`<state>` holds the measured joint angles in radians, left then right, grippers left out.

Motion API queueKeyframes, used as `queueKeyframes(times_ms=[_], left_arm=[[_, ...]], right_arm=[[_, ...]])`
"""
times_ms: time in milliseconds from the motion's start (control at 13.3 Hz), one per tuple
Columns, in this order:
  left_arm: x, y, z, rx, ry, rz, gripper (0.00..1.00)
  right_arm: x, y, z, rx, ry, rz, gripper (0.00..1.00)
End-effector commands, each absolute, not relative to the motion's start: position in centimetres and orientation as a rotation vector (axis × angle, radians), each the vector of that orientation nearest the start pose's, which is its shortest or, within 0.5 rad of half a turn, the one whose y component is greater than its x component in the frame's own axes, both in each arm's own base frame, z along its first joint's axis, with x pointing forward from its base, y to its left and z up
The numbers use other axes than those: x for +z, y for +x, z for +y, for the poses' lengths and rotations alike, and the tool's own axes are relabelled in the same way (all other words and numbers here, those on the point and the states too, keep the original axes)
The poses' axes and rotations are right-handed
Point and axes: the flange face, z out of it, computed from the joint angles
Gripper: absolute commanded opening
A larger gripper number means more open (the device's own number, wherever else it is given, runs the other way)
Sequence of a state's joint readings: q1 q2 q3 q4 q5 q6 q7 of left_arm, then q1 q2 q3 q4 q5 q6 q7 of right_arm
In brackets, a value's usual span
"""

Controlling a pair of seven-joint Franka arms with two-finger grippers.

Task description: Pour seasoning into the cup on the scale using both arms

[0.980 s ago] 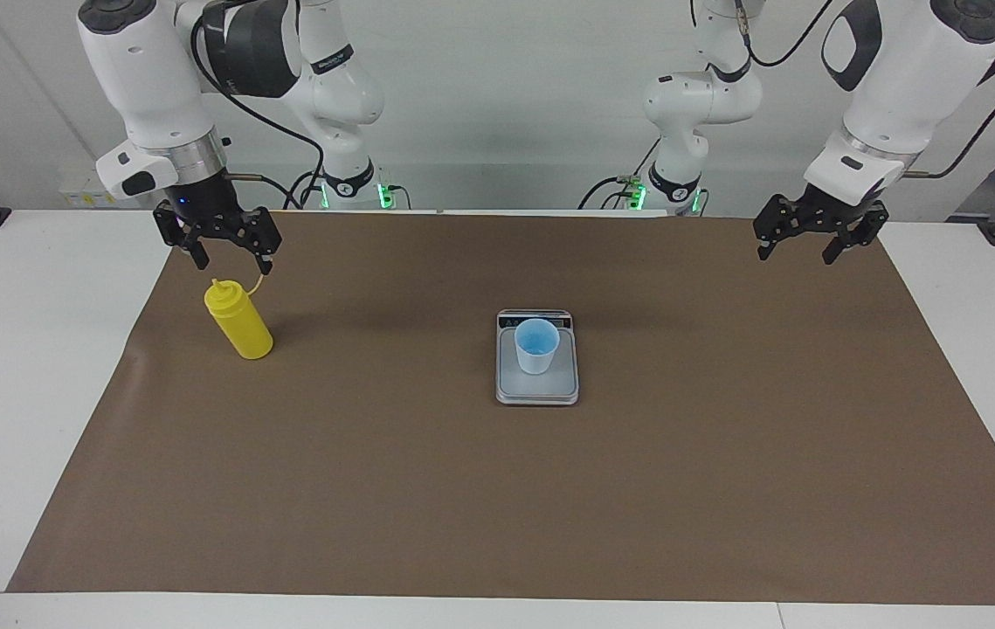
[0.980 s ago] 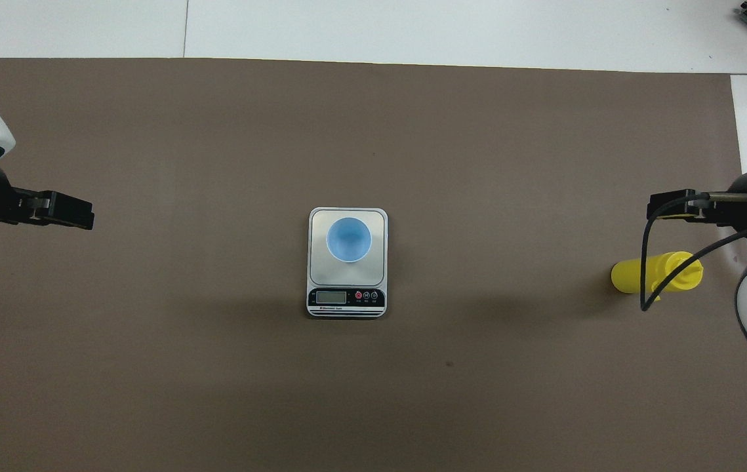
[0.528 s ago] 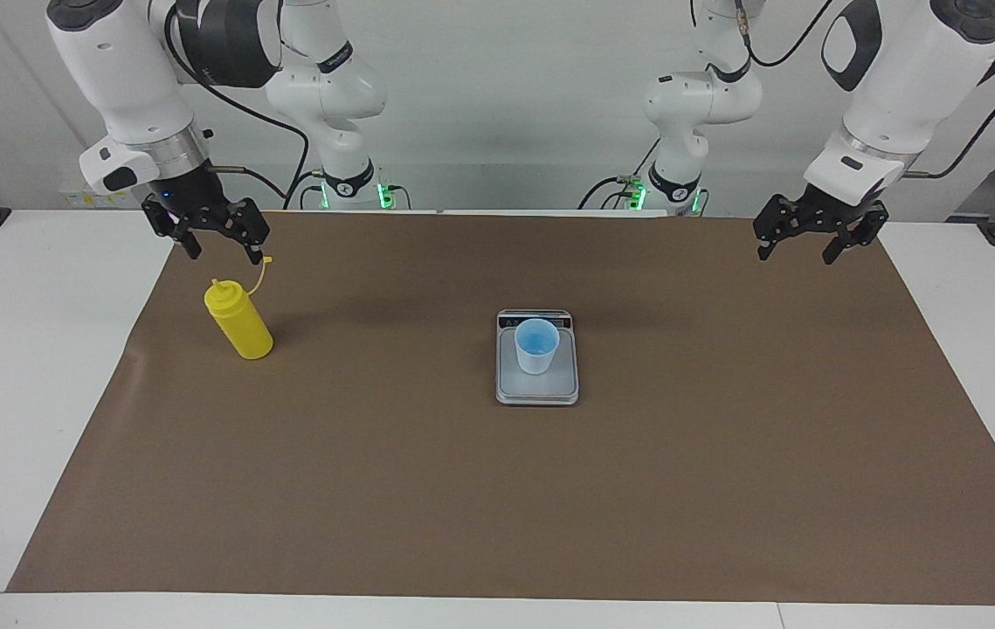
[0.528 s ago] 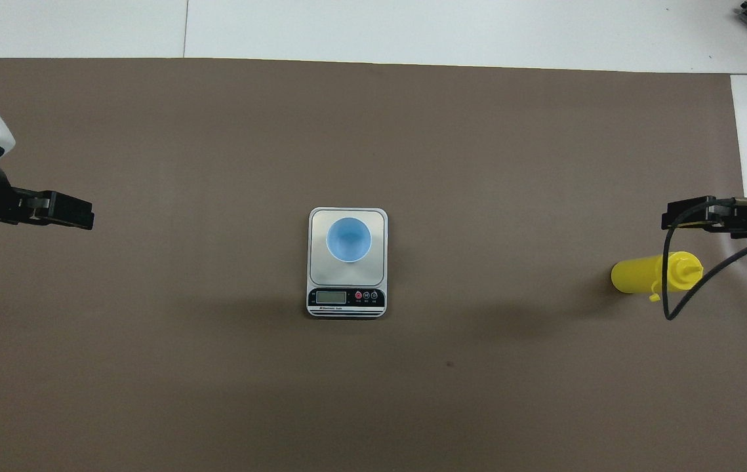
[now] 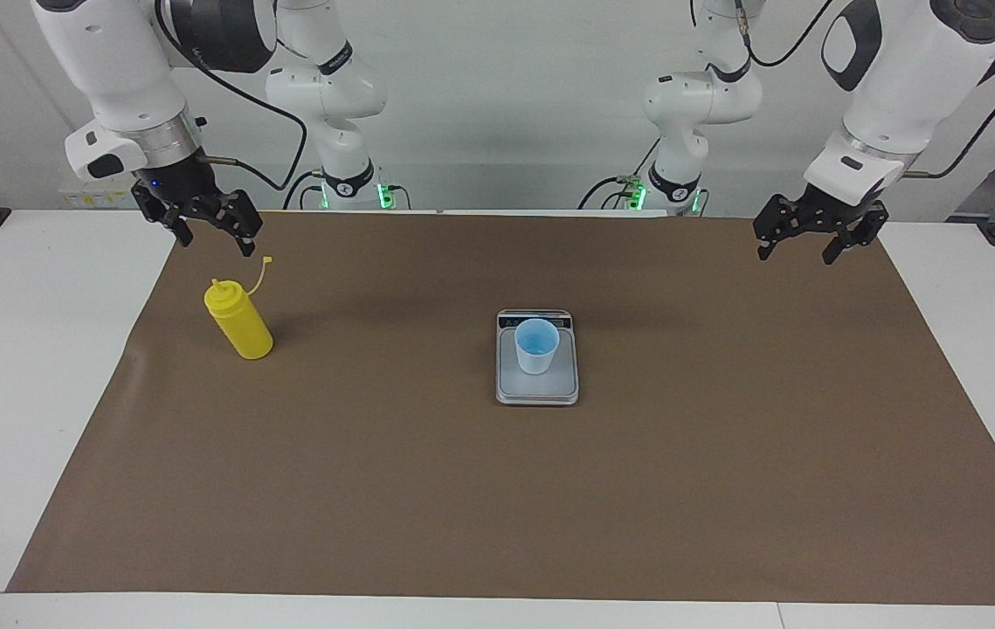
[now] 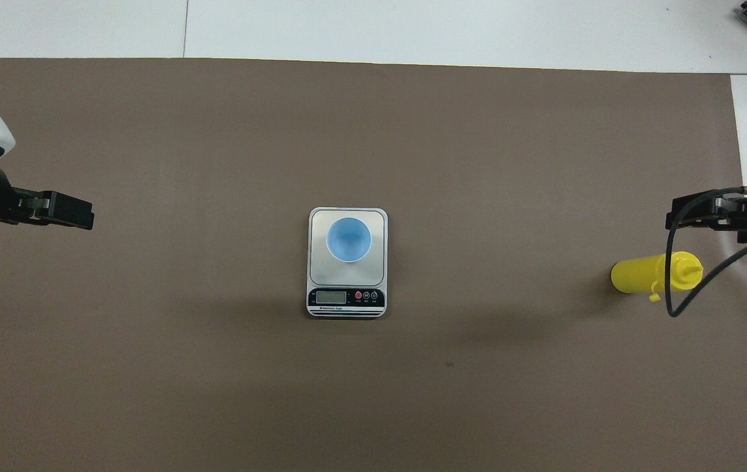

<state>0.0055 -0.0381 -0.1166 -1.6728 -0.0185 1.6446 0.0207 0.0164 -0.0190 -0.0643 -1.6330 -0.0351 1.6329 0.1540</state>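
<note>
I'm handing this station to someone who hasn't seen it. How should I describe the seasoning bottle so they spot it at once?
Start from the brown mat covering the table, with the scale and blue cup at its middle. Go toward the right arm's end, where the open right gripper hangs. The seasoning bottle stands upright there: bright yellow, cone nozzle, small tethered cap, the only yellow thing.

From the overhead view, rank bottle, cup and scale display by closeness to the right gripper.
1. Bottle, standing at the right arm's end, just beside the right gripper.
2. Cup, on the scale's plate at mid-table.
3. Display, on the scale's robot-side edge; nearly tied with the cup.
</note>
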Motion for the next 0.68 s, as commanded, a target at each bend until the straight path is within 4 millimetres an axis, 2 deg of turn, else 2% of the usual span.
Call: queueKeyframes(times_ms=[0,226,377,603], left_arm=[[60.5,53.5,-6.1,-0.005,-3.159,0.183,1.0],[60.5,53.5,-6.1,-0.007,-3.159,0.183,1.0],[60.5,53.5,-6.1,-0.007,-3.159,0.183,1.0],[60.5,53.5,-6.1,-0.007,-3.159,0.183,1.0]], right_arm=[[62.0,56.5,-3.6,-0.004,-3.178,0.332,1.0],[61.3,55.7,-4.6,0.045,-3.14,0.368,1.0],[60.7,54.9,-3.9,0.081,-3.144,0.322,1.0],[60.4,54.7,-3.5,0.079,-3.146,0.305,1.0]])
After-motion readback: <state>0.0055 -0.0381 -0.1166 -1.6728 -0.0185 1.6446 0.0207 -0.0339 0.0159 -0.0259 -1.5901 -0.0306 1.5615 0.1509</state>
